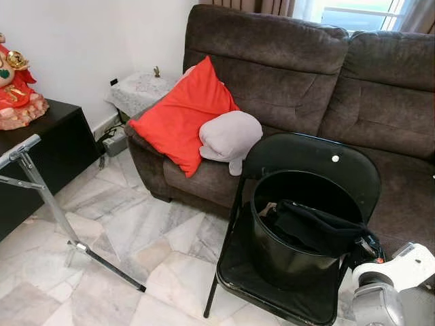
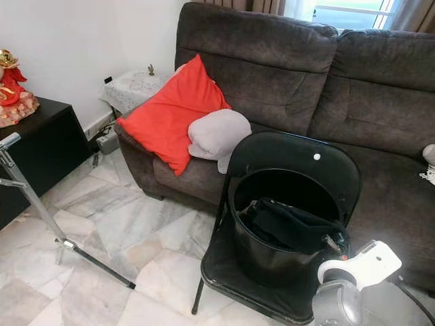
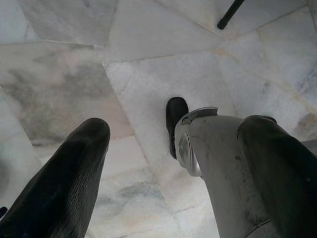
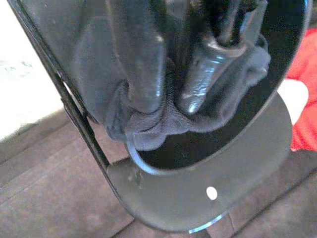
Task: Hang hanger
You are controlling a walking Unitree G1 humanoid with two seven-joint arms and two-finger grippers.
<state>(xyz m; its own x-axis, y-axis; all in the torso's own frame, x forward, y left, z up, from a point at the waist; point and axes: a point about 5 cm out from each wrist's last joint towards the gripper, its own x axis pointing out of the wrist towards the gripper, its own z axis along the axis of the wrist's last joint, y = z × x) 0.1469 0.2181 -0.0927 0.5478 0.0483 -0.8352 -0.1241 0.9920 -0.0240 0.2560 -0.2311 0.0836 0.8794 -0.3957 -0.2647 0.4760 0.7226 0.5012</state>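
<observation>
The right claw (image 4: 166, 99) was clamped on the dark garment (image 4: 163, 126) at the rim of the black bucket (image 1: 289, 255) beneath it; no hanger could be made out. The cloth might snag on that rim and tip the bucket off the folding chair (image 1: 319, 159). The left claw (image 3: 163, 168) hung spread apart over the marble floor (image 1: 136, 238). A brown sofa (image 1: 285, 68) with a red cushion (image 1: 180, 115) stood beyond the chair.

We are seeing even daylight entering from the bright window (image 1: 353, 12) behind the brown fabric sofa (image 1: 306, 75); head views sharp, right wrist view blurring, glare whitening its edge.
</observation>
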